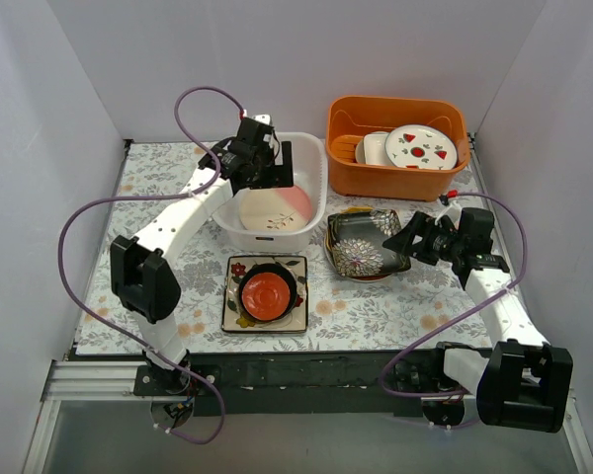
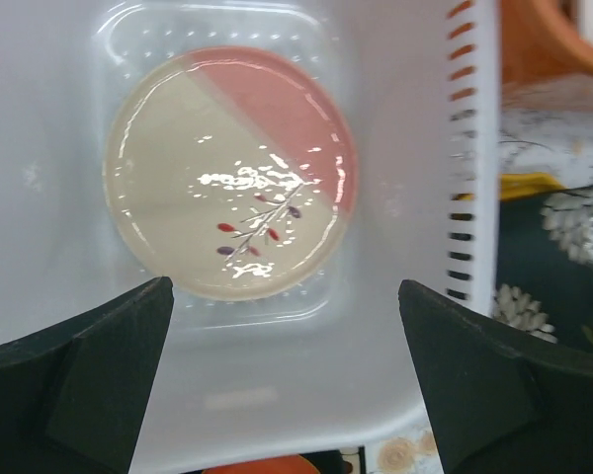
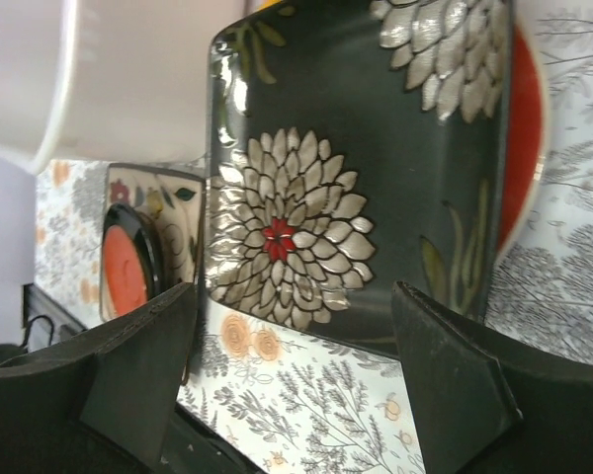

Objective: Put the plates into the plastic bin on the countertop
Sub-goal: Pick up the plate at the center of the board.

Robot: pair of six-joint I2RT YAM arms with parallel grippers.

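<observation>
Left gripper [image 2: 287, 380] hung open, empty, above plastic bin [image 1: 314, 193] at 12 o'clock | right gripper [image 3: 292, 385] open, straddled edge of black square plate [image 3: 356, 178] at 3 o'clock (stacked) | risk: shallow pinch could slip, dragging lower plates [image 3: 524, 128].

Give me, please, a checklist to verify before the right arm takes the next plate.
1. The right end effector is open: ok.
2. The black plate tops its stack, with nothing on it: ok.
3. The plate's edge is between the right fingers: cannot tell.
4. The left end effector is open and holds nothing: ok.
5. The way into the bin is free: not ok, the left end effector hangs over it.
6. There is room in the bin: ok, only one cream-pink plate lies flat inside.
</observation>
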